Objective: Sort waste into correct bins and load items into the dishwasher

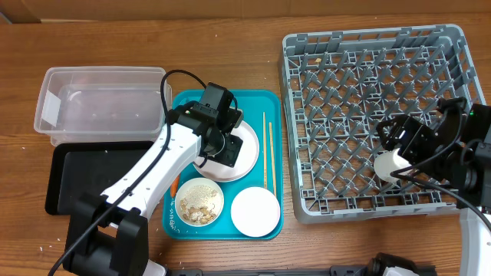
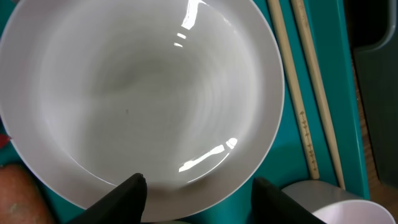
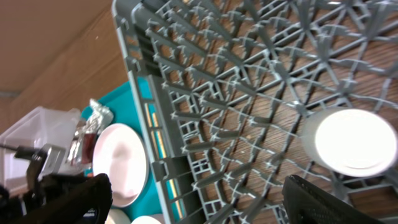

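Jaws of the left gripper (image 2: 199, 200) stand apart with nothing between them. They hover low over the large white plate (image 2: 137, 93) on the teal tray (image 1: 257, 103). In the left wrist view the plate spreads away from the jaws toward 12 o'clock, and its 6 o'clock rim passes across the gap between the two fingers.

The plate is round, so the rim sets the approach. A pinch there would, in my judgement, need one finger inside the lip and one outside.

Two wooden chopsticks (image 1: 268, 153) lie at the plate's 3 o'clock, just beside it. Their long axis runs 12 to 6 in the overhead view.

The left arm is plainly the nearer. The right gripper (image 3: 198, 186) is well apart, inside the grey dish rack (image 1: 368, 84). Its jaws are wide apart and hold nothing. The small white cup (image 3: 354, 142) rests in the rack toward its 6 o'clock side in the overhead view.
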